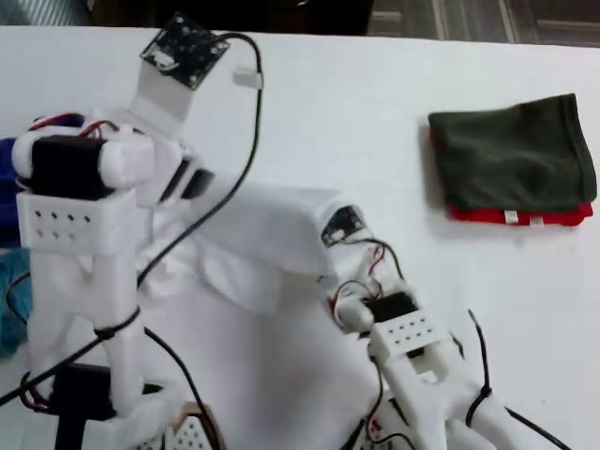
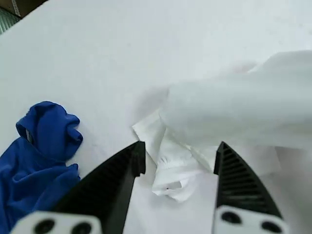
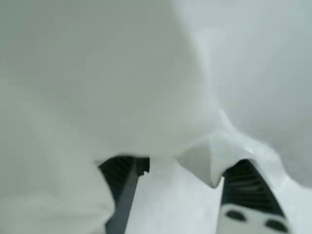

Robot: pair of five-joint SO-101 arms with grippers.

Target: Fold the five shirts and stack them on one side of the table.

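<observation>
Right hand [image 3: 187,170]: released, spread wide, nothing pinched. The white shirt [image 1: 272,239] is draped over it in a raised hump. Left hand [image 2: 180,151]: also released, poised over a crumpled corner of the same shirt with its jaws either side of that corner. Contact cannot be told.

Risks:
- The white shirt lies mid-table between the arms, bunched rather than flat. If the right hand lifts or backs out from under it, the cloth will likely snag and drag, spoiling any fold.
- White cloth on a white table [image 1: 394,84] makes the hems hard to pick out. A pinch may take two layers or miss.
- A black cable [image 1: 248,141] loops beside the left arm above the shirt and could catch cloth on a sweep.
- The blue shirt [image 2: 41,146] is heaped just beside the left arm, with a teal cloth [image 1: 11,291] nearer. The table edge there is out of frame, so an outward swing may shove either one off.

Room: the dark green shirt [image 1: 511,155] sits stacked on the red shirt [image 1: 520,217] well apart at the right. Broad bare table lies between that stack and the white shirt, and on toward the far edge.
</observation>
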